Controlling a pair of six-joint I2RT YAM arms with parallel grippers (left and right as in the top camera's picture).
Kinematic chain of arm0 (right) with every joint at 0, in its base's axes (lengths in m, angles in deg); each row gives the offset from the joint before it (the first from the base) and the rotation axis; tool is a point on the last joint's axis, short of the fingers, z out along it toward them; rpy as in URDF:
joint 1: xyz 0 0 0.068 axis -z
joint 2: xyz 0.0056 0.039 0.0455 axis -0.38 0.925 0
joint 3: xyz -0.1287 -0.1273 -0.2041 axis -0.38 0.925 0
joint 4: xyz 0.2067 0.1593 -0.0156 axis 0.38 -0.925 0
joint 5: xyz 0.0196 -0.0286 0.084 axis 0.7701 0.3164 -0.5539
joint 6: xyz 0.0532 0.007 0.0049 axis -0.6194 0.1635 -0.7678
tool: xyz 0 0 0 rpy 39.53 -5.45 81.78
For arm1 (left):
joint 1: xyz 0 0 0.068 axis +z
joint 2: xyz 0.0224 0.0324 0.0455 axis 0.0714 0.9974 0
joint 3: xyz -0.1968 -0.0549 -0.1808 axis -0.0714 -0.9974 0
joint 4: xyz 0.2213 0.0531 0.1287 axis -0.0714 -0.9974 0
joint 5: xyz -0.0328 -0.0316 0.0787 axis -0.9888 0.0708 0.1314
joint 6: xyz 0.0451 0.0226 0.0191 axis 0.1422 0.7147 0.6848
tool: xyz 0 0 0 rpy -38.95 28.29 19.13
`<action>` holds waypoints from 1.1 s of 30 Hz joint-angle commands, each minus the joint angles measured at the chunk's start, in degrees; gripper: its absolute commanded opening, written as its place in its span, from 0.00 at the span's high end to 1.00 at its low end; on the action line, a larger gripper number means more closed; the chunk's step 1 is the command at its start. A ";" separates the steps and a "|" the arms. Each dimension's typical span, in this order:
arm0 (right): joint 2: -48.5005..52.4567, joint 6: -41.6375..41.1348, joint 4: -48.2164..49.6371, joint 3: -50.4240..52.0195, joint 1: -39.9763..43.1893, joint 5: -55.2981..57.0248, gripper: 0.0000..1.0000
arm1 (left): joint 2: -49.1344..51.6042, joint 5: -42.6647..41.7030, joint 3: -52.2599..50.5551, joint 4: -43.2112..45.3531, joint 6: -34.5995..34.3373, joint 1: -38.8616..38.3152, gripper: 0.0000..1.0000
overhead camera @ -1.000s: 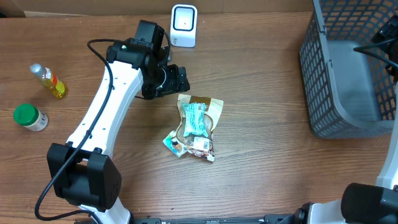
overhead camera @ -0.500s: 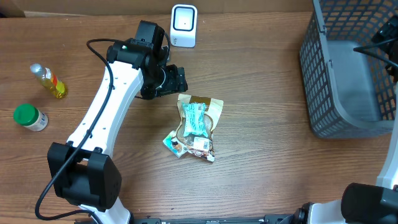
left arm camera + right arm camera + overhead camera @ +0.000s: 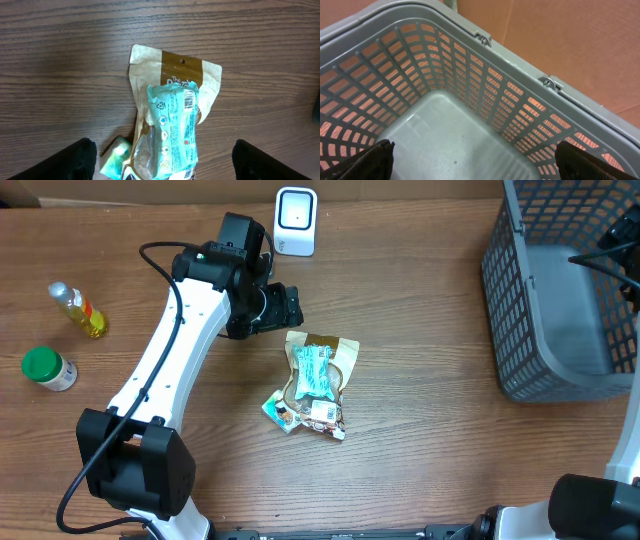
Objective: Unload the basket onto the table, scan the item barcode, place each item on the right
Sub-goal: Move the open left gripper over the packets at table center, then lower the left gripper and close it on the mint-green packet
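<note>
Overhead: the left gripper point(image 3: 283, 308) hovers just up-left of the teal packet point(image 3: 316, 370), which lies on a brown pouch point(image 3: 338, 350). The scanner point(image 3: 295, 220) stands well beyond the packet.

Left wrist: the jaws are wide apart above the packet. Centre them across its width, leaving the barcode point(image 3: 189, 99) uncovered.

Right wrist: the right gripper point(image 3: 480, 165) gapes over the basket point(image 3: 520, 65), far from the packet.

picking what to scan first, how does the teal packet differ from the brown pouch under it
Colour: the teal packet is light blue-green; the brown pouch is tan with a dark brown band. Size: the packet is narrower than the pouch. Pose: the packet lies on top, the pouch beneath it. The packet shows a barcode facing up; the pouch shows one too, and a hang hole. Both lie on the table.
</note>
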 commanded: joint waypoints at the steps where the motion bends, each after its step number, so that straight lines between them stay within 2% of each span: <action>1: -0.07 0.22 0.31 -0.31 0.00 0.79 0.00 | 0.72 0.59 -0.52 0.17 -0.83 -0.57 0.15; 8: -0.07 0.24 0.31 -0.31 0.00 0.79 0.00 | 0.72 0.98 -0.66 -0.52 -0.81 -1.88 0.17; 10: -0.07 0.24 0.31 -0.31 0.00 0.79 0.00 | 0.72 2.36 -1.20 -0.76 -0.83 -2.86 0.21; 17: -0.07 0.24 0.31 -0.31 0.00 0.79 0.00 | 0.72 2.91 -7.45 -0.46 -3.04 -5.11 0.25; 21: -0.07 0.24 0.31 -0.31 0.00 0.79 0.00 | 0.72 2.86 -11.93 2.10 -4.94 -5.77 0.28; 26: -0.07 0.24 0.31 -0.31 0.00 0.79 0.00 | 0.72 -1.38 -16.44 7.67 -6.27 -6.29 0.41; 33: -0.07 0.22 0.31 -0.31 0.00 0.79 0.00 | 0.72 -2.69 -20.02 10.95 -8.35 -6.34 0.43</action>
